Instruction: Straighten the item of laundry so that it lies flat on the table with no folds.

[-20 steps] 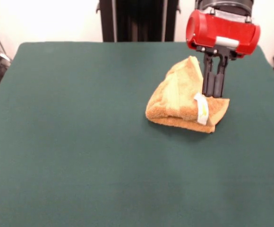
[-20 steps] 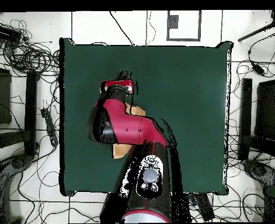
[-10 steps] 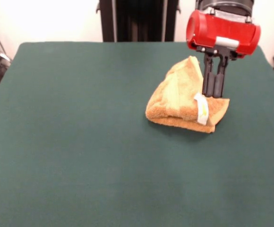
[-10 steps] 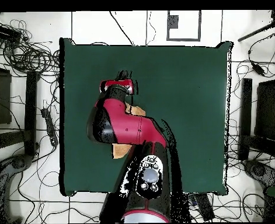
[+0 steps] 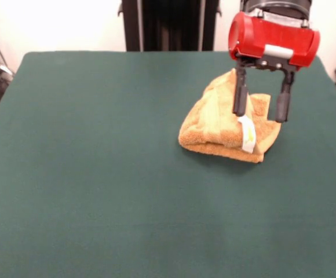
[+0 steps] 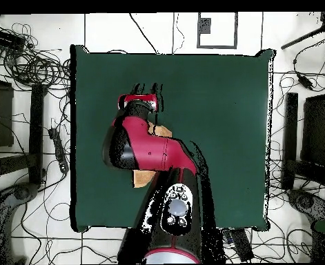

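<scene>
The item of laundry [image 5: 217, 119], an orange-tan towel, lies folded and bunched on the right half of the table [image 5: 98, 150]. One corner peaks upward and a white-yellow care tag [image 5: 247, 133] hangs on its front fold. My gripper [image 5: 259, 116] hangs in the air in front of the towel's right part and is open. One finger shows in front of the raised fold, the other near the right edge, with nothing held between them. In the overhead view the red arm [image 6: 148, 145] covers most of the towel. Only two tan bits [image 6: 163, 130] of it show on the table [image 6: 220, 103].
Cables and dark equipment lie on the floor around the table [image 6: 27, 69]. The dark pedestal [image 5: 168, 23] stands behind the far edge. Green table surface stretches left of and in front of the towel.
The gripper's fingers, shut together one second ago in the air in front of the towel's right part, have spread apart. The towel and the arm have stayed in place.
</scene>
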